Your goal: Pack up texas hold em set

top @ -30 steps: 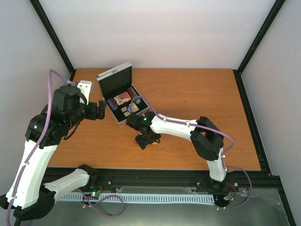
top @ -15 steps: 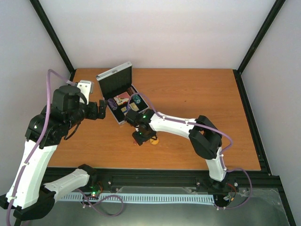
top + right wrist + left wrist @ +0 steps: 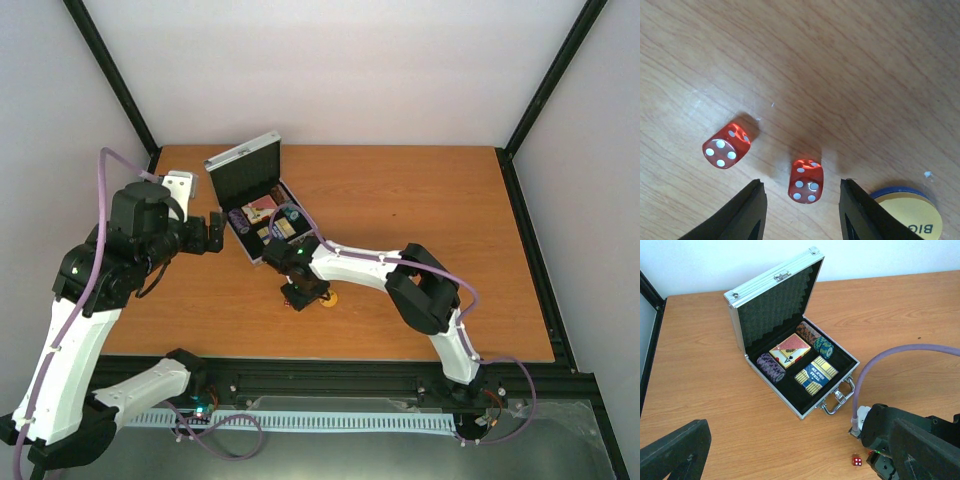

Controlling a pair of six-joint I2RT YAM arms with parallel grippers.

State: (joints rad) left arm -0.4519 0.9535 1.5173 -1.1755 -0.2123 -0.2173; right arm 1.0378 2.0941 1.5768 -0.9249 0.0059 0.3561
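Straddling one red die (image 3: 806, 181) with the right claw (image 3: 801, 194), half open and gripping nothing yet; holding the left claw (image 3: 213, 232) wide and empty beside the open case (image 3: 774, 385). Close squarely on flat faces, centred, to avoid squirting the die sideways. Keep clear of the second die (image 3: 726, 146) just left and the button (image 3: 910, 212) just right. Lift straight, carry to the case nearby, release low over bare lining.
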